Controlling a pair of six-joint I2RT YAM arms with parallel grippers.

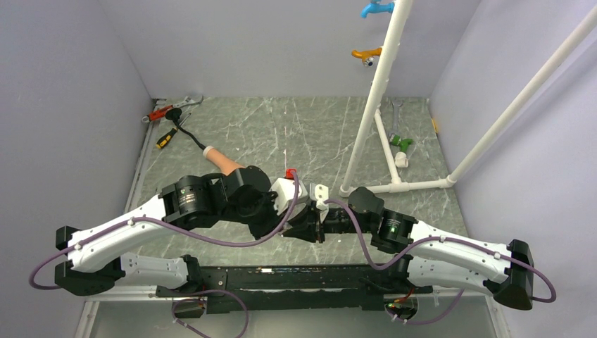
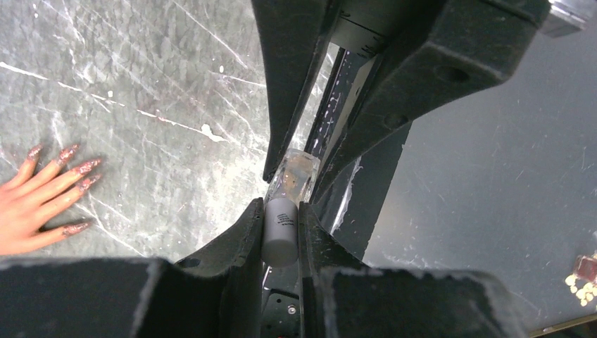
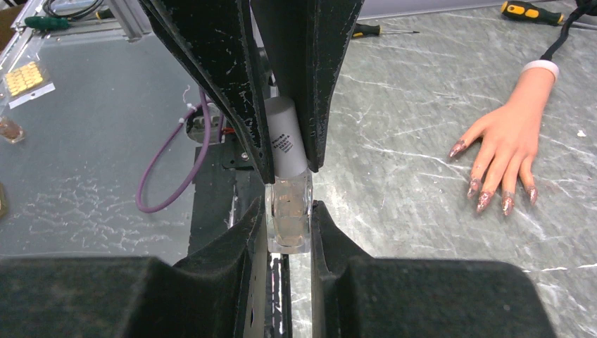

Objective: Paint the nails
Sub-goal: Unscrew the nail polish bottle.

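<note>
Unscrewing: left gripper (image 2: 281, 215) clamps grey cap (image 2: 280, 239), right gripper (image 3: 288, 211) clamps clear bottle (image 3: 288, 227); twist coaxially, avoid spilling

Glittery nails (image 3: 486, 202), glossy clear bottle (image 3: 288, 211)

L arm (image 1: 141, 225) & R arm (image 1: 450, 246) bent inward, L fingers (image 2: 236, 243) pinching cap (image 2: 280, 232), R fingers (image 3: 246, 236) pinching bottle (image 3: 288, 211).
</note>
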